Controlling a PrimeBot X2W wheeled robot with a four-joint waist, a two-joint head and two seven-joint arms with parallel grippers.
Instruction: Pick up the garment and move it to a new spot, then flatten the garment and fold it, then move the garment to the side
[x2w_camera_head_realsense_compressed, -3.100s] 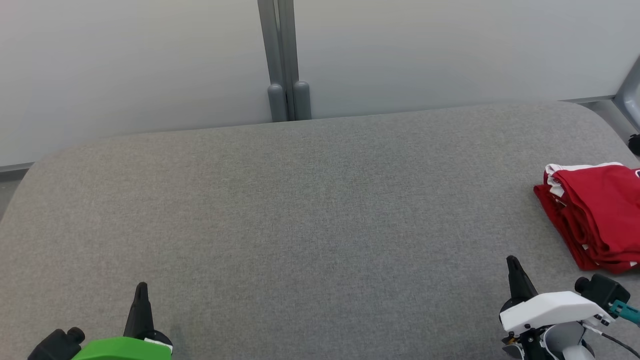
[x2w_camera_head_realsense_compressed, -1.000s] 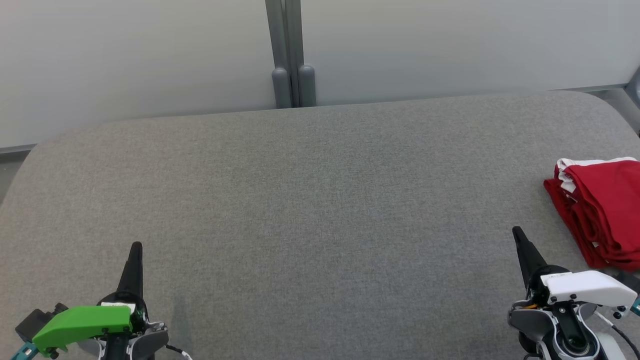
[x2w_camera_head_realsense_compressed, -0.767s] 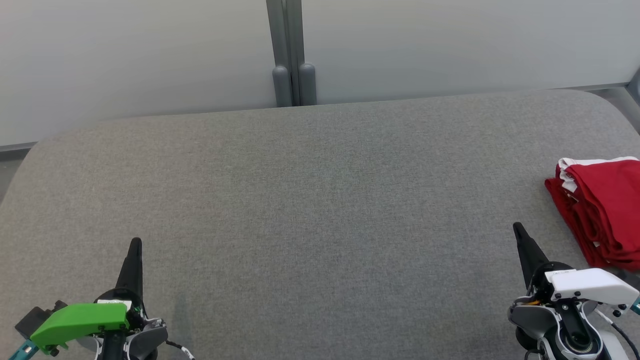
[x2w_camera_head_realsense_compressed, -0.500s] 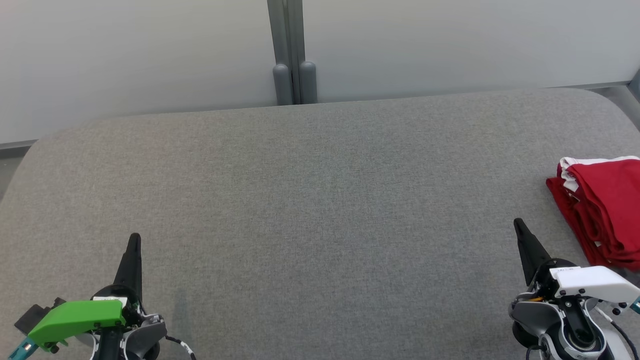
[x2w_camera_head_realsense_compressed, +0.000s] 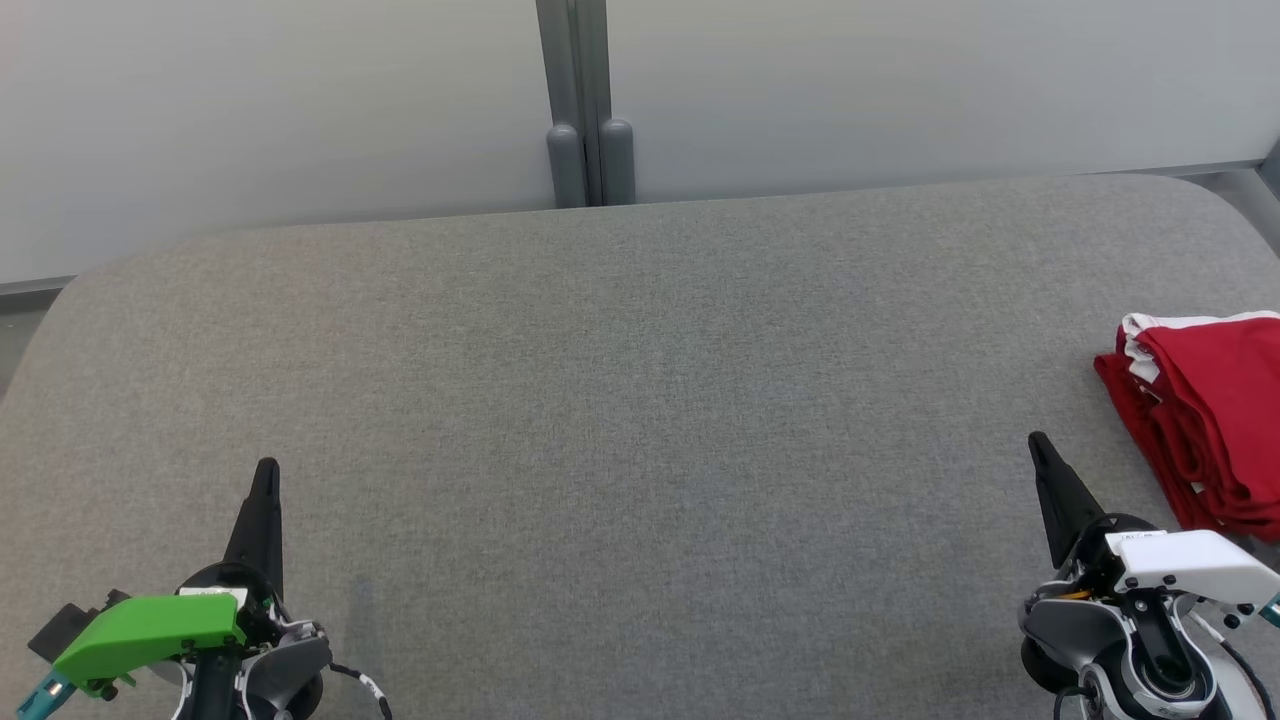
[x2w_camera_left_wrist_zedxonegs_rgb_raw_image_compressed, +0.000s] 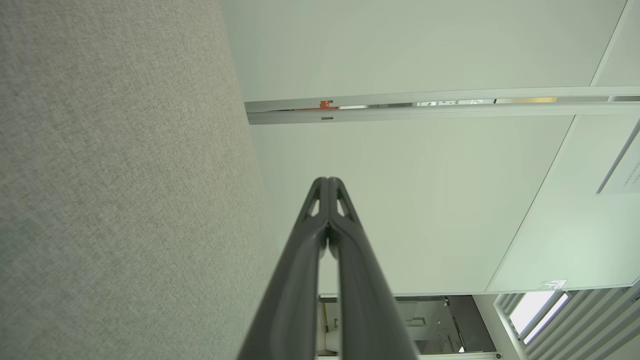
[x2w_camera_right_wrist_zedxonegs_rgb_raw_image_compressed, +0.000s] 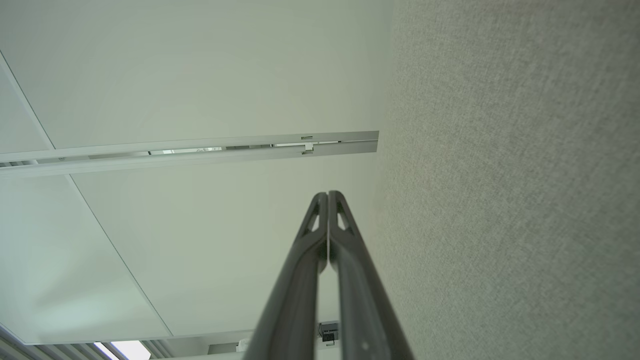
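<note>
- Head view:
  - The folded red garment (x2w_camera_head_realsense_compressed: 1210, 400) with white trim lies at the right edge of the frame, on the grey fabric tabletop (x2w_camera_head_realsense_compressed: 640, 400), partly cut off by the frame edge.
  - The left gripper (x2w_camera_head_realsense_compressed: 266, 470) is at the lower left under a green cover (x2w_camera_head_realsense_compressed: 150, 630). Its fingers are pressed together into one dark point and hold nothing.
  - The right gripper (x2w_camera_head_realsense_compressed: 1037, 442) is at the lower right under a white cover (x2w_camera_head_realsense_compressed: 1190, 555). Its fingers are likewise clenched and empty, near the garment but apart from it.
  - Pale wall panels (x2w_camera_head_realsense_compressed: 300, 100) and a grey post (x2w_camera_head_realsense_compressed: 585, 100) run along the top of the frame.
- Left wrist view:
  - The left gripper (x2w_camera_left_wrist_zedxonegs_rgb_raw_image_compressed: 327, 180) rises from the bottom centre with its fingers closed tip to tip.
  - The tabletop (x2w_camera_left_wrist_zedxonegs_rgb_raw_image_compressed: 125, 175) takes the left side of the frame, and wall panels (x2w_camera_left_wrist_zedxonegs_rgb_raw_image_compressed: 425, 200) with a metal rail (x2w_camera_left_wrist_zedxonegs_rgb_raw_image_compressed: 425, 107) take the right.
- Right wrist view:
  - The right gripper (x2w_camera_right_wrist_zedxonegs_rgb_raw_image_compressed: 327, 194) rises from the bottom centre — its fingers meet at the tips, with nothing between them.
  - The tabletop (x2w_camera_right_wrist_zedxonegs_rgb_raw_image_compressed: 510, 175) is on the right, and wall panels (x2w_camera_right_wrist_zedxonegs_rgb_raw_image_compressed: 200, 75) crossed by a rail (x2w_camera_right_wrist_zedxonegs_rgb_raw_image_compressed: 200, 150) are on the left.
</note>
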